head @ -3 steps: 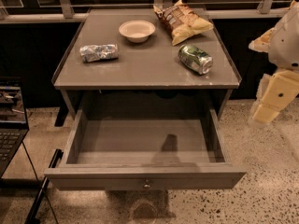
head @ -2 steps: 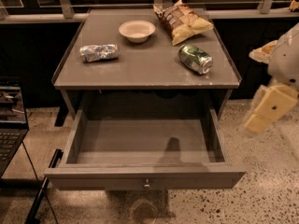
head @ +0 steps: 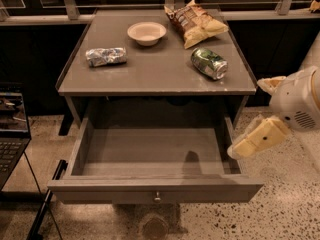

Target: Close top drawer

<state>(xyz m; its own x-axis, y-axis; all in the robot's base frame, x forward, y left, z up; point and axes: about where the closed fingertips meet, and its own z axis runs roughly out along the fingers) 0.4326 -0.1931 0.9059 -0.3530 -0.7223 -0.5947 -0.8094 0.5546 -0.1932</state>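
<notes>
Top drawer (head: 100, 193) stands pulled well out toward the near side under the table top (head: 150, 74), its knob (head: 157, 196) at the middle of the near front panel. The gripper (head: 246, 118) hangs just right of the drawer's right wall, jaws apart, holding nothing. Judged from this, the step in hand is the approach, with 0 push made so far. Next, the gripper needs to come round to the near front panel and press it straight toward the far side, squarely, so the drawer does not skew.
</notes>
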